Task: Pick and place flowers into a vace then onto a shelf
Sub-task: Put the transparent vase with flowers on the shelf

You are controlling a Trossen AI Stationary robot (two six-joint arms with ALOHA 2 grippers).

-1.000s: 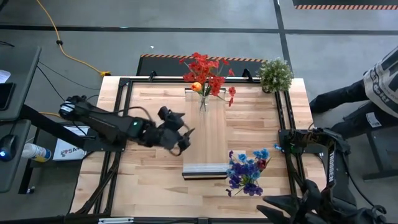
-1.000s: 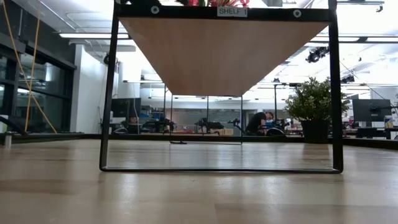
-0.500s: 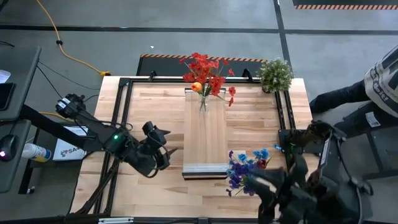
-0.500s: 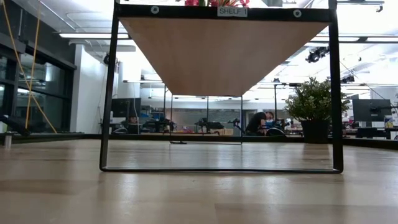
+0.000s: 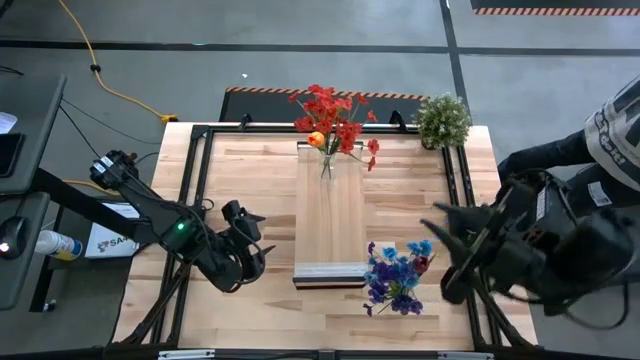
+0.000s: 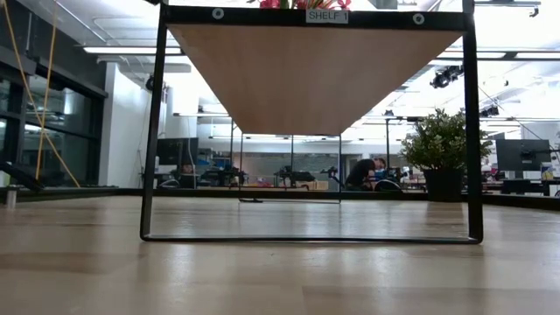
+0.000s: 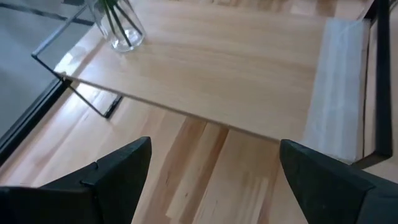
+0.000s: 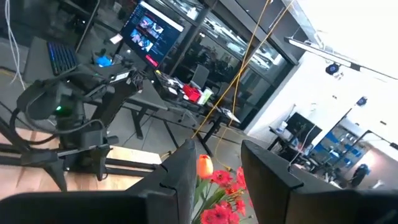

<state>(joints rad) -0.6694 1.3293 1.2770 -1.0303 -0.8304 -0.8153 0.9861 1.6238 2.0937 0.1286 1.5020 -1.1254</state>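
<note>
A clear glass vase stands on the far end of the raised light-wood shelf and holds red and orange flowers by their stems. A bunch of blue and purple flowers lies on the table beside the shelf's near right corner. My left gripper hovers open left of the shelf's near half; its wrist view shows the vase's base and the shelf's pale end strip. My right gripper is raised over the table's right side, open, and faces the red flowers.
A bushy potted plant stands at the table's far right corner. The shelf rests on a black metal frame with open space beneath it. A person stands beyond the table's right edge. Bare wood lies left of the shelf.
My left gripper has drawn back from beside the shelf's middle toward the table's near left. My right arm, already raised over the near right corner, has risen a little more and swung up toward the far edge, over the table's right side.
</note>
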